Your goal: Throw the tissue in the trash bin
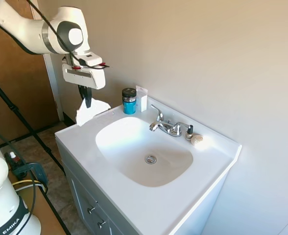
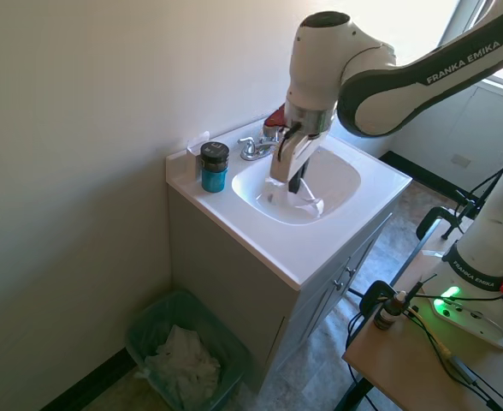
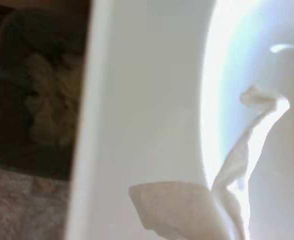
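Tissue point(image 1: 91, 110) hangs pinched by its top in the clenched gripper point(image 1: 87, 100), lifted just clear of the vanity surface point(image 1: 80, 139) beside the basin, presumably for carrying to the floor-level trash bin point(image 2: 153, 312).

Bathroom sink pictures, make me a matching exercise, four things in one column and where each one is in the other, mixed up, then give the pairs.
Things:
1. tissue
2. blue jar
3. trash bin
4. faucet

Places:
A. on the floor beside the vanity, crumpled paper inside
B. hanging from the gripper above the counter's edge
C. behind the basin, in the middle of its back rim
D. on the counter's back corner, next to a small white card

Pairs: 1-B, 2-D, 3-A, 4-C
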Robot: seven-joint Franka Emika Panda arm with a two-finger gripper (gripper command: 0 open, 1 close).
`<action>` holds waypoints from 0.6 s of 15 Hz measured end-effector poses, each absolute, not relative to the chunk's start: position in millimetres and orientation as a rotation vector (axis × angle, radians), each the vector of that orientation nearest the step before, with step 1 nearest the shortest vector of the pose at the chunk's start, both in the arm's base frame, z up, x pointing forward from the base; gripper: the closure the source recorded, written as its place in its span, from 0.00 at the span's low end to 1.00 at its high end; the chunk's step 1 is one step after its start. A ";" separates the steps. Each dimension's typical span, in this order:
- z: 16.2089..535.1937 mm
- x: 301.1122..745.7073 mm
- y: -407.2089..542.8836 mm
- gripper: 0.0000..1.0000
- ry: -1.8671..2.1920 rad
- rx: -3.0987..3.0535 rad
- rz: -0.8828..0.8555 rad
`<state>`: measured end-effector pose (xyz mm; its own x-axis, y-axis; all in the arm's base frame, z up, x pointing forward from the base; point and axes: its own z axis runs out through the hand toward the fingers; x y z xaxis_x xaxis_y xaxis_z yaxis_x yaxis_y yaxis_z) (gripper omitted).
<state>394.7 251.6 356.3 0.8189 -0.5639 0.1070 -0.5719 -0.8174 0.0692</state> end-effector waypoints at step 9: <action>266.2 442.3 394.1 1.00 -0.837 2.963 0.113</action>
<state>442.3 394.1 266.2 0.8499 -0.5197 0.0869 -0.5242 -0.8507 0.0386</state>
